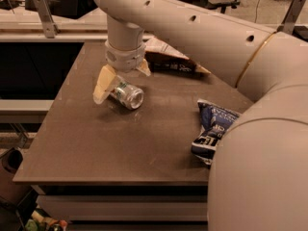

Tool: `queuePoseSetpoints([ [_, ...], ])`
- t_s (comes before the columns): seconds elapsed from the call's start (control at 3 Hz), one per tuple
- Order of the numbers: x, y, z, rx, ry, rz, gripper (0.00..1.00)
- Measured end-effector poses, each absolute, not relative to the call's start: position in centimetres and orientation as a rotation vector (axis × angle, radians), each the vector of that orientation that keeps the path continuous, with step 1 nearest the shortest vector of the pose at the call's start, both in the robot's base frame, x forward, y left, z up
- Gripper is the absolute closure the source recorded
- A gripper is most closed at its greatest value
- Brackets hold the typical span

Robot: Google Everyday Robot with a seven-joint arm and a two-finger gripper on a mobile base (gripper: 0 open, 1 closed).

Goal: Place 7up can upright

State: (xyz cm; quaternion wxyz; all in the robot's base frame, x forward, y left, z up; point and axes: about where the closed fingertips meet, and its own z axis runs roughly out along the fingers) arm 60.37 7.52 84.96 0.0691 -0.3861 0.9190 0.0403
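**Lining up the grasp: 7up can lies on its side**

The 7up can (pixel 128 95) is down on its side on the worktop (pixel 110 148), in the rear part, with one silver end facing the camera. It's not upright, so the task isn't done.

The hand (pixel 121 84) sits right over the can, wrist pointing down. Its cream fingers (pixel 103 84) are spread and grip nothing. The nearer finger is touching or just beside the can's far end. The other is behind the can, toward the brown-and-cream snack bag (pixel 173 61). I can't tell whether they bracket the body or the ends.

My read is that this is the pre-grasp step. Next move:
- Close firmly on the can. It's round and will likely roll if nudged off-centre.
- Lift it clear and turn the wrist until the can's axis is vertical.
- Set it flat on its base on bare worktop, then release.

Containers:
- Can: I can't tell whether it's opened. No spill shows around it.
- Blue chip bag (pixel 214 129): near the front edge, partly hidden by the arm (pixel 192 28), well apart from the can. Contents not visible.
- Brown-and-cream snack bag: lying flat at the rear. Contents not visible.
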Motion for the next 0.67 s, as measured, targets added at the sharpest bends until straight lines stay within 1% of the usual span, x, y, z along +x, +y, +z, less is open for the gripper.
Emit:
queuePoseSetpoints([
  [0.33,60.56,7.76,84.57,-1.163,2.768,0.11,0.18],
  [0.67,60.61,7.88,84.44,-1.164,2.766,0.112,0.42],
])
